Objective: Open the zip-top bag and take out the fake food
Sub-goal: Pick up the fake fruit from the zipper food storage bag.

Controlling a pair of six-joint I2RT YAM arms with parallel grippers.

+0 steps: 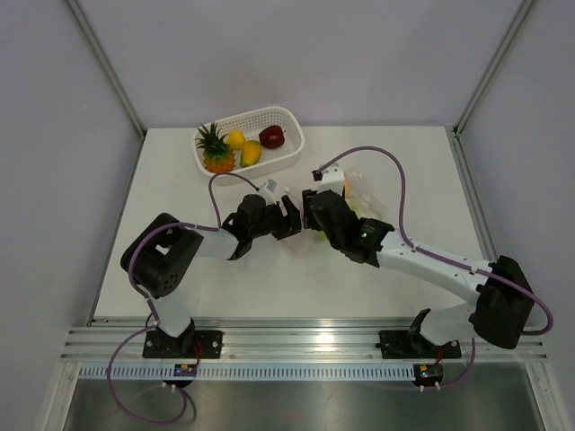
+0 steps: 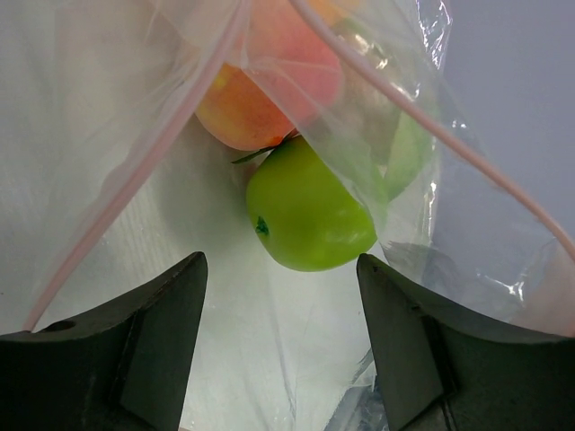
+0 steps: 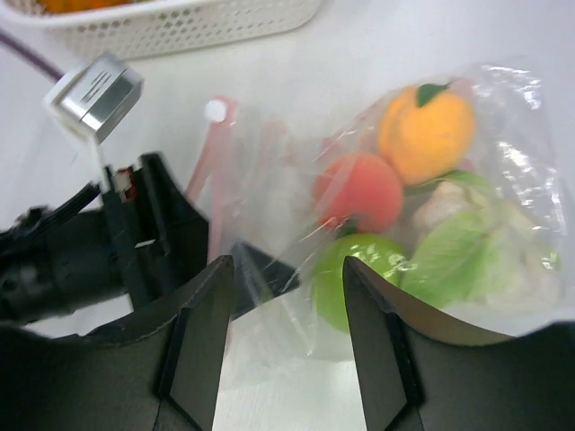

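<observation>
The bag (image 3: 521,153) lies mid-tabletop (image 1: 162,180), just right of where the 2 arms meet, well short of the basket (image 1: 289,153) at the far edge. Its mouth is open: in the left wrist view the pink zip strip (image 2: 132,180) splits into 2 lines running apart. Inside are a green apple (image 2: 310,215) at the mouth, a peach-red fruit (image 2: 260,108) touching it behind, an orange (image 3: 427,133) deeper in, and a white-and-green piece (image 3: 467,242) beside the apple.

The left gripper (image 2: 278,269) faces into the mouth, jaws apart, clamped on nothing. The right gripper (image 3: 287,269) hangs over the bag's open end, jaws apart, with clear film showing between them.

The basket holds a pineapple (image 1: 216,153), 2 yellow pieces (image 1: 244,146) and a dark red piece (image 1: 272,136).
</observation>
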